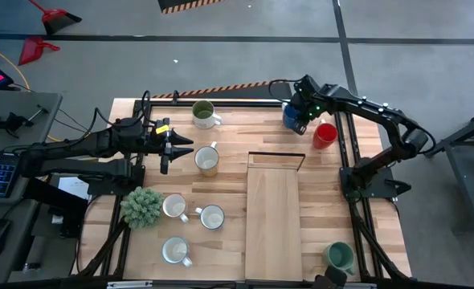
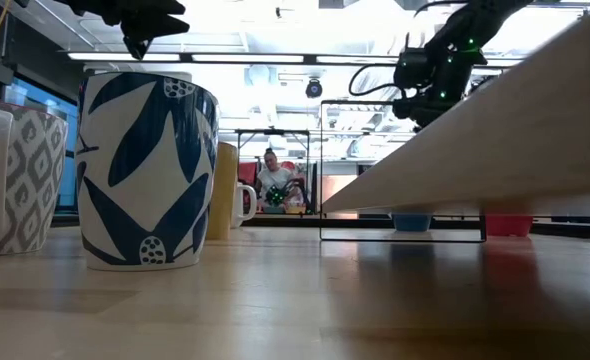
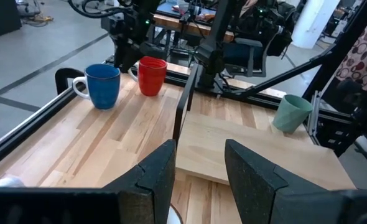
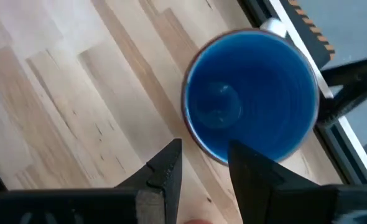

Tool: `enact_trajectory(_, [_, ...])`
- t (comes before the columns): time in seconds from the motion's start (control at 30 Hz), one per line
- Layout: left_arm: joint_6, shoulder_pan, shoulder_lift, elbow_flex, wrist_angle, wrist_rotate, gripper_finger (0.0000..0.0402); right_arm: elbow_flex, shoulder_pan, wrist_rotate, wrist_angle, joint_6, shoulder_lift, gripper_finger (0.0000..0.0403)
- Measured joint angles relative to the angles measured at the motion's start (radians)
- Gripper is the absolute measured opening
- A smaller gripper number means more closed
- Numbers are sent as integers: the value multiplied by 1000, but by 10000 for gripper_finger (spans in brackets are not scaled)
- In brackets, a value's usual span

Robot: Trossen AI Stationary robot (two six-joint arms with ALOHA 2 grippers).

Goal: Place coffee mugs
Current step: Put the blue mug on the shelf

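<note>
Eight mugs on the wooden surface (image 1: 140, 112), seen from the high view. Olive green mug (image 1: 202, 114) sits upper centre; cream mug (image 1: 207, 160) just below it. Three white mugs lower left: one (image 1: 173, 206) beside the bushy plant (image 1: 141, 206), one (image 1: 212, 217) to its right, one (image 1: 175, 250) near the bottom edge. Teal mug (image 1: 339, 256) at lower right. Blue mug (image 1: 292, 117) and red mug (image 1: 324, 135) stand close together, upper right, just apart.

Left gripper (image 1: 166, 147) hovers mid-left, just left of the cream mug, w/ jaws parted & holding nothing; left wrist view shows bare gap between the fingers (image 3: 158, 177).

Right gripper (image 1: 302, 103) hangs over the blue mug at upper right, jaws released, nothing clamped. In the right wrist view the blue mug (image 4: 252, 93) is seen from above, open mouth up, w/ the fingers (image 4: 165, 165) near its rim; contact can't be told.

A raised wooden board (image 1: 273, 213) runs down centre-right, a thin black frame (image 1: 275, 153) at its upper end.

Low view: blue-and-white leaf-pattern mug (image 2: 147, 170) upright at left, grey-patterned mug (image 2: 17, 180) beside it at the left edge. A person (image 2: 273, 180) sits far back in the room.
</note>
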Motion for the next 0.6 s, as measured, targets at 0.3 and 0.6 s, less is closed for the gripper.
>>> enact_trajectory(0.3, [-2, 0, 0, 0, 0, -6, 129, 0, 0, -31, -9, -80, 0, 108])
enact_trajectory(0.6, [-11, 0, 0, 0, 0, -19, 129, 0, 5, -5, 1, -110, 52, 108])
